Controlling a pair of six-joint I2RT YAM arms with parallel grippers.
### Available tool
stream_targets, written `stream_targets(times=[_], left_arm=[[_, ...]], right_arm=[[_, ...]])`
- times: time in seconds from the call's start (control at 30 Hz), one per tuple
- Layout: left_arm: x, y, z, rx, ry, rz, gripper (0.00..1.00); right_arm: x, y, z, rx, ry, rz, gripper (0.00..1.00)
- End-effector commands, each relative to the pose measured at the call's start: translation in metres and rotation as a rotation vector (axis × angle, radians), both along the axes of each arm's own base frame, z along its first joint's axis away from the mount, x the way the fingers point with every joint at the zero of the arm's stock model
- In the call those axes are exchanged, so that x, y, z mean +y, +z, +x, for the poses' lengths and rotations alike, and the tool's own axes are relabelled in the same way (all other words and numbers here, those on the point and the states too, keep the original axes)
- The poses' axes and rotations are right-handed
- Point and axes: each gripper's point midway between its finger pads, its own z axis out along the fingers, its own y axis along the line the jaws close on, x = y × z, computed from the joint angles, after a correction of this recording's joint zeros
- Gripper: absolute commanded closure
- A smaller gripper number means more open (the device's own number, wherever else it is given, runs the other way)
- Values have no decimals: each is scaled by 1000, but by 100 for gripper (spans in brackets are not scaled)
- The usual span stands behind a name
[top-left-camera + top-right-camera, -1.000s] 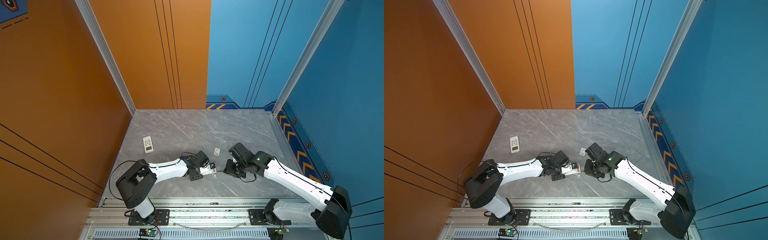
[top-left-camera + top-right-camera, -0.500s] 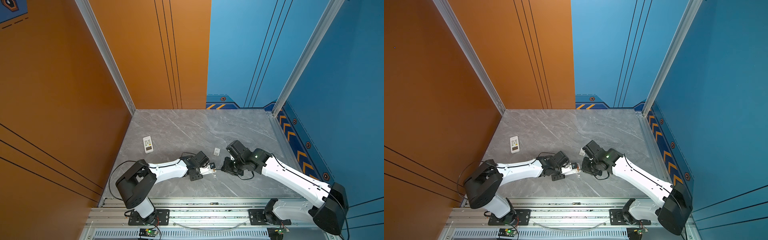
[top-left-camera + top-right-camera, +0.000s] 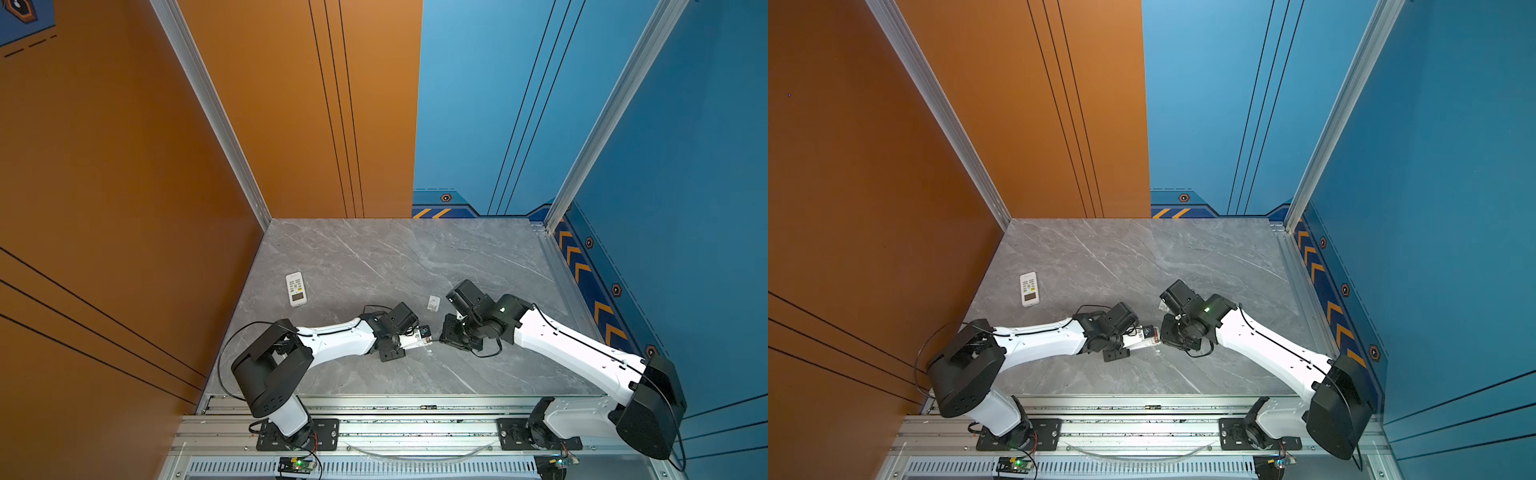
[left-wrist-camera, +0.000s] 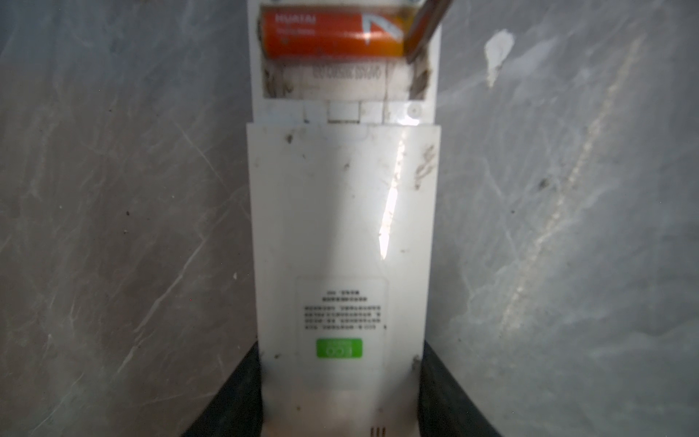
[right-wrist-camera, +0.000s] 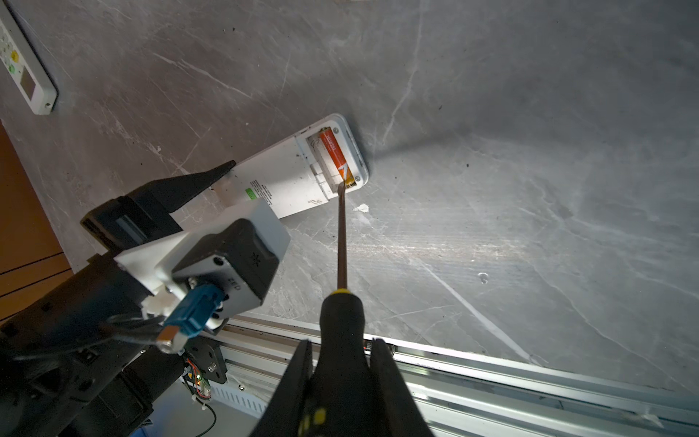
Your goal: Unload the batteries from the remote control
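Top views: my left gripper [image 3: 400, 338] and right gripper [image 3: 451, 334] meet toward six o'clock on the table [image 3: 374, 257]; second remote [image 3: 296, 289] at ten o'clock of them; white cover [image 3: 433, 303] at twelve o'clock.
Left wrist: my left gripper stands part-open, clamped on the remote's [image 4: 342, 227] sides; orange battery [image 4: 333, 36] sits in its open bay.
Right wrist: my right gripper is nearly closed round the screwdriver [image 5: 341, 314] handle; its tip is in the bay at the orange battery's end.

An orange wall [image 3: 124, 166] and blue wall [image 3: 685, 166] flank seemingly marble floor [image 3: 395, 257].
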Motion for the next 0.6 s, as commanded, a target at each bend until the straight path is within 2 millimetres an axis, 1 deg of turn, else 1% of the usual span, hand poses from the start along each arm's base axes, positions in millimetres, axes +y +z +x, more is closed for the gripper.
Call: stream_targets(times=[0.0, 0.17, 0.33, 0.57], left_arm=[[6, 2, -3, -8, 4, 22, 100], [5, 1, -3, -8, 2, 25, 100], [4, 2, -1, -11, 3, 22, 100], [6, 2, 0, -14, 0, 38, 100]], right_arm=[[-1, 1, 4, -5, 5, -19, 100], [-2, -2, 3, 8, 18, -37, 100], [-11, -6, 0, 21, 11, -80, 100], [-22, -1, 3, 6, 14, -149, 100]])
